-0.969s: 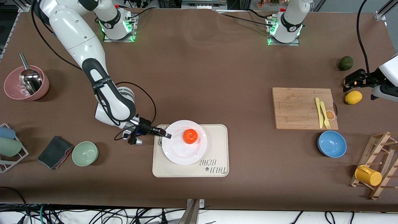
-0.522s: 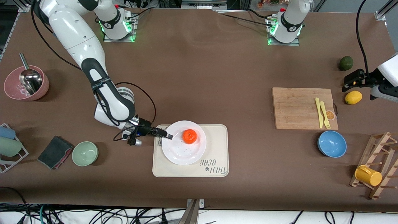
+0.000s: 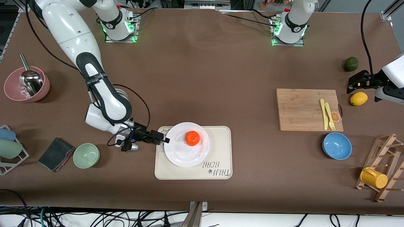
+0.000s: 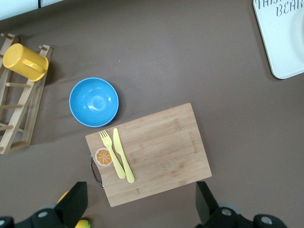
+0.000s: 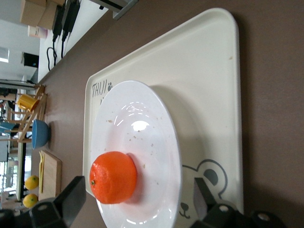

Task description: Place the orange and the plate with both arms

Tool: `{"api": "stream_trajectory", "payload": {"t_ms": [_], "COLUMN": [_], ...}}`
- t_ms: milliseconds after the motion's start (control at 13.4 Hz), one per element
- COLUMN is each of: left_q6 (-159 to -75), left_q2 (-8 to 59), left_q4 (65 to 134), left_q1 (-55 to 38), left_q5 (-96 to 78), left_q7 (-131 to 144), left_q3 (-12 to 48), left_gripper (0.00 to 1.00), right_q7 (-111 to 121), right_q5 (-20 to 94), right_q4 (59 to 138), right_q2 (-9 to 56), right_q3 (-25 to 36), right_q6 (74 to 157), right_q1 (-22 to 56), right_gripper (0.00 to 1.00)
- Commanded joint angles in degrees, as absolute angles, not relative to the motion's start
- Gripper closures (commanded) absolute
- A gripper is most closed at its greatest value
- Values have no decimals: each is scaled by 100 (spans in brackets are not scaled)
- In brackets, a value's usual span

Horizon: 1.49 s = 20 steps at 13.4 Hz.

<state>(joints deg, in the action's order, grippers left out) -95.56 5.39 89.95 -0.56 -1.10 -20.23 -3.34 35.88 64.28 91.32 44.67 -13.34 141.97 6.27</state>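
The glossy white plate (image 3: 186, 144) looks stiff, slick and breakable, best pinched at its rim, where the right claw (image 3: 164, 139) stands apart; the left claw (image 3: 353, 85) waits, apart, over the lemon (image 3: 359, 98).

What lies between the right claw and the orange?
Only bare white plate separates the open right claw from the orange; the front view shows it.
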Motion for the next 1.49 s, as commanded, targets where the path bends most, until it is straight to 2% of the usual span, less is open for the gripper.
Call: {"api": "stream_trajectory", "payload": {"t_ms": [0, 224, 447, 746, 1044, 1417], "left_q6": [-9510, -9518, -9510, -9510, -9510, -9510], "left_q2": [606, 606, 606, 615, 642, 642], "left_q4": [8833, 8833, 8833, 8833, 8833, 8833], "left_q1": [-62, -62, -62, -62, -62, -62], "left_q5": [-220, -220, -220, -220, -220, -220], "left_q7": [-2153, -2153, -2153, -2153, -2153, -2153], "left_q3": [-343, -343, -334, -334, -334, -334], "left_gripper": [0, 0, 0, 0, 0, 0], "right_q7": [3516, 3385, 2788, 1506, 477, 282], "right_q5": [5776, 4645, 3554, 1893, 934, 625], "right_q4": [9193, 9193, 9167, 9193, 9228, 9491], "right_q2": [4062, 3596, 2973, 2033, 1329, 503], "right_q3": [-802, -11, 464, 571, 527, 545], "right_q6": [13267, 11756, 10603, 10082, 9669, 9334], "right_q1": [624, 633, 633, 659, 703, 703], "right_gripper": [0, 0, 0, 0, 0, 0]}}
